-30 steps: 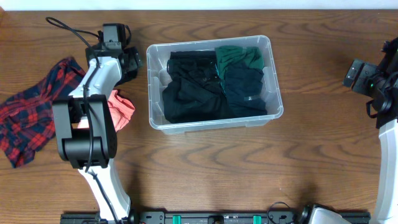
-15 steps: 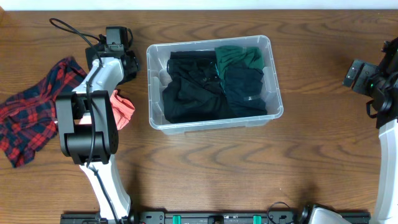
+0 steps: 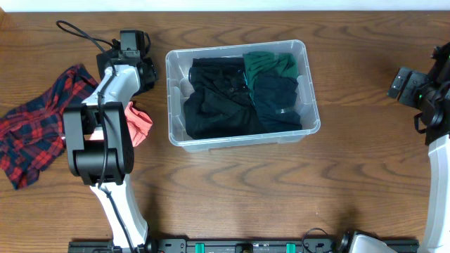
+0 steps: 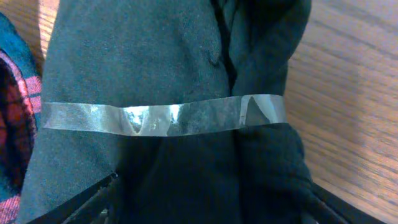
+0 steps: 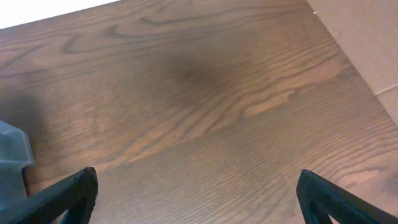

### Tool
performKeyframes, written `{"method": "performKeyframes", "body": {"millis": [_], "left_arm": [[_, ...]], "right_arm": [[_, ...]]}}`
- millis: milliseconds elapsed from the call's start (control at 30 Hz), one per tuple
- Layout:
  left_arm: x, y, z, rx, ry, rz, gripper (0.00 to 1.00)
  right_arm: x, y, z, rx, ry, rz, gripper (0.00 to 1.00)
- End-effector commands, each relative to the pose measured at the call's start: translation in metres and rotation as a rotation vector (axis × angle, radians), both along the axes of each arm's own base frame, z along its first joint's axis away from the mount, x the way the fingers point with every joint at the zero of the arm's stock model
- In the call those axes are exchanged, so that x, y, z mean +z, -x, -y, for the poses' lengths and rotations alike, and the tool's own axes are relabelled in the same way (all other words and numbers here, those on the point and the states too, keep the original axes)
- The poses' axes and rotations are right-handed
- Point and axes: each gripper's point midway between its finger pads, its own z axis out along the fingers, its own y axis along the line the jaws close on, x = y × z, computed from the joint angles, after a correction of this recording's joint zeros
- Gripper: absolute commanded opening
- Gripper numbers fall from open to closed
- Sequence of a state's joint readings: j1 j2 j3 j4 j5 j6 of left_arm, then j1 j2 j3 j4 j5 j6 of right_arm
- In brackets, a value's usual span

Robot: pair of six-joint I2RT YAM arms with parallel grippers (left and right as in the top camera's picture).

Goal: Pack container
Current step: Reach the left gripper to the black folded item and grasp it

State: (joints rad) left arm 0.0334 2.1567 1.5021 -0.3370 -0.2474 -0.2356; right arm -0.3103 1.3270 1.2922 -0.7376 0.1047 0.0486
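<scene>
Left gripper (image 4: 208, 202) narrowed slightly, jaws now straddling dark folded garment (image 4: 168, 74) beside clear plastic rectangular container (image 3: 174, 60); grasp looks imminent. Right gripper (image 5: 198, 199) spread, idle.

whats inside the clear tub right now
The container holds folded dark clothes: black garments, a green one and a dark navy one. Anything beneath them is covered.

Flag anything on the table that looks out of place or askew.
Two garments lie crumpled outside the container: a red plaid shirt at the table's left edge and an orange cloth partly under the left arm. Inside, dark and green clothes sit bunched, not folded. Nothing looks spilled or damaged.
</scene>
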Motion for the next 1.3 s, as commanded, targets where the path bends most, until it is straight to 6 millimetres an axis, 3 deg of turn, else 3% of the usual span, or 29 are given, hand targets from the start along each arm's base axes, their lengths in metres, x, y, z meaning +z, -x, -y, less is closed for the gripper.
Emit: {"method": "performKeyframes", "body": {"millis": [0, 133, 300, 367, 600, 700, 833, 1267], "left_arm": [[-0.05, 0.021, -0.004, 0.015, -0.001, -0.119, 0.82], [-0.058, 0.025, -0.004, 0.015, 0.0, -0.145, 0.81], [-0.058, 0.026, -0.004, 0.006, -0.004, -0.151, 0.58], [-0.059, 0.027, -0.004, -0.002, -0.007, -0.161, 0.57], [-0.061, 0.033, -0.004, -0.001, -0.005, -0.187, 0.62], [-0.061, 0.034, -0.004, -0.001, -0.005, -0.19, 0.77], [-0.064, 0.035, 0.003, -0.017, 0.033, -0.199, 0.89], [-0.096, 0.052, 0.01, -0.03, 0.074, -0.285, 0.83]], "right_arm": [[0.0, 0.0, 0.001, -0.007, -0.004, 0.001, 0.99], [0.0, 0.0, 0.001, -0.007, -0.004, 0.001, 0.99], [0.0, 0.0, 0.001, -0.008, -0.004, 0.001, 0.99], [0.0, 0.0, 0.001, -0.007, -0.005, 0.001, 0.99], [0.0, 0.0, 0.001, -0.007, -0.005, 0.001, 0.99], [0.0, 0.0, 0.001, -0.007, -0.005, 0.001, 0.99], [0.0, 0.0, 0.001, -0.007, -0.005, 0.001, 0.99], [0.0, 0.0, 0.001, -0.007, -0.005, 0.001, 0.99]]}}
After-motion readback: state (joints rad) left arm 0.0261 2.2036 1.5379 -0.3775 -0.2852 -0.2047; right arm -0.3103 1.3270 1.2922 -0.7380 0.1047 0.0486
